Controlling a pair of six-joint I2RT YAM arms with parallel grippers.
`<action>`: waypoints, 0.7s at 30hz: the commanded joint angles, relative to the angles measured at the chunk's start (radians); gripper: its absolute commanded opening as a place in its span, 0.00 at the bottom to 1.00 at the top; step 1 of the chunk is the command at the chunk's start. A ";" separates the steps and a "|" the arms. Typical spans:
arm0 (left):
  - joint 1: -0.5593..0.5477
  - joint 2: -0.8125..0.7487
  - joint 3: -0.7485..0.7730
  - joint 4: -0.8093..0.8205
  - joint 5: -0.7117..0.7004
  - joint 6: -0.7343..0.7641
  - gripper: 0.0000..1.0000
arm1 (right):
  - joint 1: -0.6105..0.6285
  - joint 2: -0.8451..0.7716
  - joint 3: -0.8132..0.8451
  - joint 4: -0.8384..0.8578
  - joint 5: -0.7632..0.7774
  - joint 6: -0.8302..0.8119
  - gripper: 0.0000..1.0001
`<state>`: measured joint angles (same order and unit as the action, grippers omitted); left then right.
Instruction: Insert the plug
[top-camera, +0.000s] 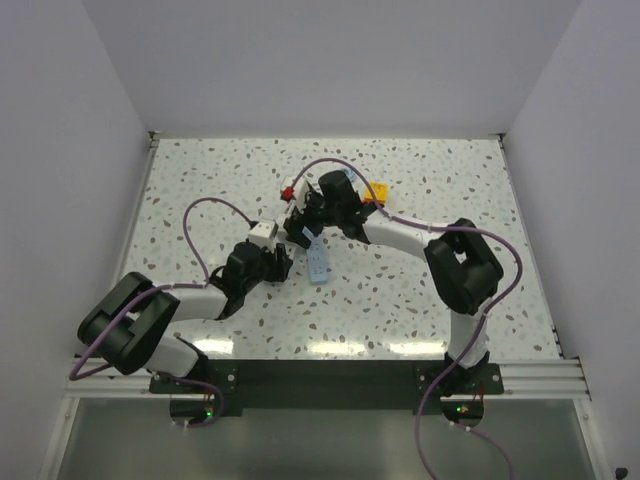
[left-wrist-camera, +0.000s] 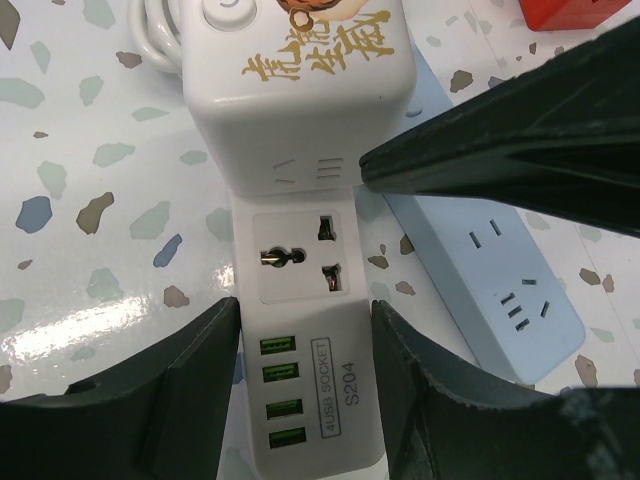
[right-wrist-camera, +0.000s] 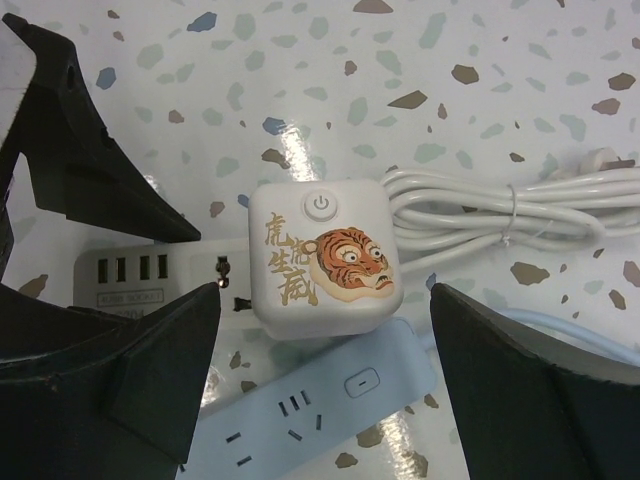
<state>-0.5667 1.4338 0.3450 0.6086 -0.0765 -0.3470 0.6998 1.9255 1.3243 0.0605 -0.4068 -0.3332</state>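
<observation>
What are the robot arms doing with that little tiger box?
The left gripper pinches a white power strip, likely to keep it from sliding. The tiger cube, a plug with a coiled white cord, sits on one end of that strip and looks pushed in. The right gripper is open, one finger on each side of the cube, not touching it. A light blue power strip lies beside them.

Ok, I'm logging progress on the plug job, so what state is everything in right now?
Cube plug: sitting on the white power strip, not gripped.
White power strip: clamped at its sides; visible socket and USB ports empty.
Blue power strip: lying flat, visible sockets empty.
Cable: coiled and tied.
Left gripper: shut on the white power strip.
Right gripper: open around the cube plug.
</observation>
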 joint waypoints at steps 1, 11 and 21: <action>-0.007 0.022 -0.006 -0.058 0.072 0.014 0.00 | -0.002 0.018 0.046 0.038 -0.029 -0.009 0.89; -0.012 0.028 -0.003 -0.061 0.072 0.017 0.00 | 0.000 0.044 0.061 0.073 -0.044 -0.003 0.89; -0.013 0.027 -0.003 -0.063 0.069 0.016 0.00 | 0.001 0.081 0.066 0.055 -0.012 -0.013 0.59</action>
<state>-0.5671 1.4361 0.3450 0.6117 -0.0738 -0.3450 0.7006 1.9923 1.3613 0.0944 -0.4240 -0.3336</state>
